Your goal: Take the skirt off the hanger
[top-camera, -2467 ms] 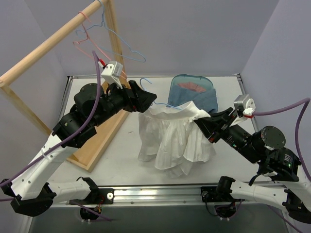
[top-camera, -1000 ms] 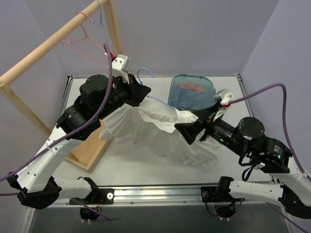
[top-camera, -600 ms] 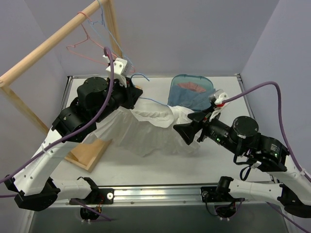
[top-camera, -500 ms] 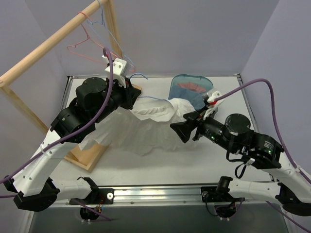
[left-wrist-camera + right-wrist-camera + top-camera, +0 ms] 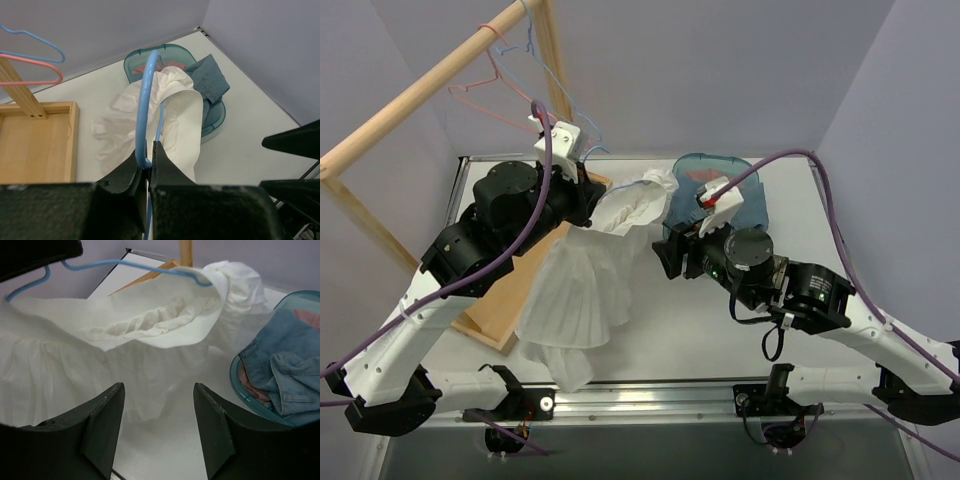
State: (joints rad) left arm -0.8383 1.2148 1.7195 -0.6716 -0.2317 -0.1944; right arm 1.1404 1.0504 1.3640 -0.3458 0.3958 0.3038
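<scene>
The left gripper (image 5: 148, 159) pinches the blue hanger (image 5: 141, 100) tight between its fingers, with the white skirt (image 5: 182, 107) draped over the wire just beyond them. The right gripper (image 5: 159, 390) is half open and holds nothing, the skirt just ahead of its fingertips.

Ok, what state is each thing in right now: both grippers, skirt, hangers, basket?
left gripper: shut on the blue hanger.
right gripper: open, empty, facing the skirt without touching it.
blue hanger: off the rail, held up, inside the skirt's waistband.
skirt: on the blue hanger, hem hanging down.
pink hanger: empty, on the wooden rail.
basket: on the table, holding jeans.
</scene>
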